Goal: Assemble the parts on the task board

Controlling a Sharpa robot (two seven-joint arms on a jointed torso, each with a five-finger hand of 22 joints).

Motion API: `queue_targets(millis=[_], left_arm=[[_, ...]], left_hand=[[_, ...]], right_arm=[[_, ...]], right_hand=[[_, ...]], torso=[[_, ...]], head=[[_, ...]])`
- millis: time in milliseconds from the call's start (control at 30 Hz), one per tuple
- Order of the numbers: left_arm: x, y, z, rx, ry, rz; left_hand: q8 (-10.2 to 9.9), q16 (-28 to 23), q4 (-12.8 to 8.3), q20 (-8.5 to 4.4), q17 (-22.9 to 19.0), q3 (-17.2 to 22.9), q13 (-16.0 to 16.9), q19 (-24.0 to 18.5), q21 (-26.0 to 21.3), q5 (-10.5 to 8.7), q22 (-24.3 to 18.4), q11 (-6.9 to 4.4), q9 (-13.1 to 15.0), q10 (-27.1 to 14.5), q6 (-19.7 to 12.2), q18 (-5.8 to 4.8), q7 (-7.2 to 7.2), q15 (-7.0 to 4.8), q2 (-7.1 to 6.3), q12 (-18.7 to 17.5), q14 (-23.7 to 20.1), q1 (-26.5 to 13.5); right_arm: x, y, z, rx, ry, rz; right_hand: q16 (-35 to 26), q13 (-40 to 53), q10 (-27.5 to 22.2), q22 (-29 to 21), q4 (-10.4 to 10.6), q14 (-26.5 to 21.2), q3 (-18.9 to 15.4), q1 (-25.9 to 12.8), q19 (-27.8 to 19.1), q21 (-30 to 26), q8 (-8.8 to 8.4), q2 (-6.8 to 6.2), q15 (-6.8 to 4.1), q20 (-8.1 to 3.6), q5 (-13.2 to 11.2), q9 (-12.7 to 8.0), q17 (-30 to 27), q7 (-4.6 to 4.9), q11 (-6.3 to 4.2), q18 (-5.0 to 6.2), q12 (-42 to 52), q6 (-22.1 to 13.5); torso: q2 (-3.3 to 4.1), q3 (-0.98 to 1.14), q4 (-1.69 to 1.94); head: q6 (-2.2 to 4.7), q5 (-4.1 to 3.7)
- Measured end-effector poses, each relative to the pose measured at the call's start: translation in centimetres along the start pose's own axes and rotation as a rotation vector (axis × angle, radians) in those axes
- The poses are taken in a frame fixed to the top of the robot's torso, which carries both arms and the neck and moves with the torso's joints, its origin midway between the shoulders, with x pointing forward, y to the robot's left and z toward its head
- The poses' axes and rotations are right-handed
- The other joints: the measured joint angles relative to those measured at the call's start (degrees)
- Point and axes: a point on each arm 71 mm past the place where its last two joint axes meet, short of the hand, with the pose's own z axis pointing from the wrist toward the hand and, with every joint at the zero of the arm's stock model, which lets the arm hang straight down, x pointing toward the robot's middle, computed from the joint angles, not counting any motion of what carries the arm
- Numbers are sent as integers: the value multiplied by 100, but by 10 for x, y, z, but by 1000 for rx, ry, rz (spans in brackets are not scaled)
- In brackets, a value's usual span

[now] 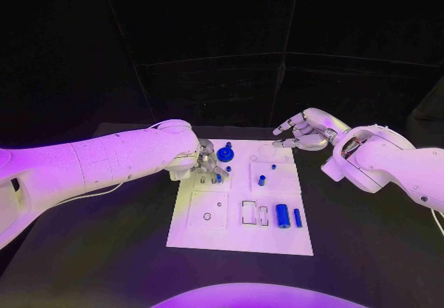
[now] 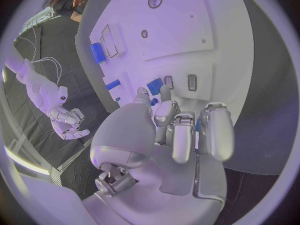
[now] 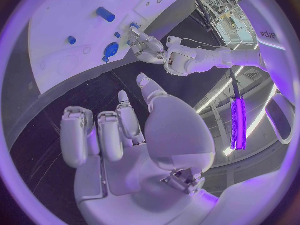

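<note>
The left hand (image 1: 205,163) hovers, fingers curled and empty, over the white rectangular task board (image 1: 240,240) (small blue parts (image 1: 282,215) scattered across it), while the right hand (image 1: 305,131) hangs beside it, fingers loosely curled.

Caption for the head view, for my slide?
Left hand works over the white task board's far-left blue parts while right hand hovers loosely curled beyond its far-right corner.

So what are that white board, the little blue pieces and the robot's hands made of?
The task board looks like matte white plastic, flat with cut-out slots. The blue parts seem to be smooth plastic or coated metal; I can't tell which. The left hand and right hand look like satin silvery metal or metallised plastic, with soft highlights.
</note>
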Motion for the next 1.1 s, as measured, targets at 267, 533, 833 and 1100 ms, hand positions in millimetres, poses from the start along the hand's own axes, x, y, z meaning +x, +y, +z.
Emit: queue_targets(millis=[267, 533, 833, 1100], left_arm=[[1, -1, 0, 2, 2, 1], [2, -2, 0, 6, 4, -4], [3, -4, -3, 22, 3, -21], [5, 3, -8, 32, -6, -57]], left_hand=[[52, 0, -118, 0, 0, 86, 0, 0, 0, 0, -1, 0, 54, 0, -23, 0, -18, 0, 99, 0, 0, 178], [62, 0, -447, -20, 0, 415, -7, 21, 0, 0, -22, -21, 110, -21, -113, 0, -29, -2, 333, 0, -2, 632], [-32, 0, -652, -62, 0, 1089, -52, 20, 0, -22, -30, -40, 67, -86, -255, 0, -48, -63, 431, -76, -21, 1112], [-48, 0, -279, -83, 0, 2284, -51, -2, -23, -18, -6, -61, 159, -65, -276, 0, -29, -62, -26, -117, -21, 831]], right_arm=[[0, 0, 1, 2, 1, -3], [0, -1, 3, 1, 1, -12], [1, -1, 4, 2, 2, -21], [1, -2, 6, 7, 7, -25]], right_hand=[[0, 0, 0, 0, -16, 0, -16, 1, 0, 0, 0, 1, 0, 0, 0, 0, 0, 0, 0, 0, 0, 0], [0, 0, 0, 0, -16, 0, -16, 29, 0, 0, 23, 29, 0, 0, 19, 0, -1, 0, 0, 0, 0, 0], [0, 0, 0, 0, -16, 0, -16, 29, 0, 0, 32, 29, 0, 0, 28, -1, -1, 0, 0, 0, -1, 0], [0, 0, 0, 0, -16, 0, -15, 29, 0, 0, 32, 29, 0, 0, 28, -1, -2, 0, 0, 0, -1, -1]], torso=[[5, -1, 0], [5, -3, -4], [1, -3, -4], [1, 3, 0]], head=[[-13, 4], [-30, 5], [-36, 12], [-24, 36]])
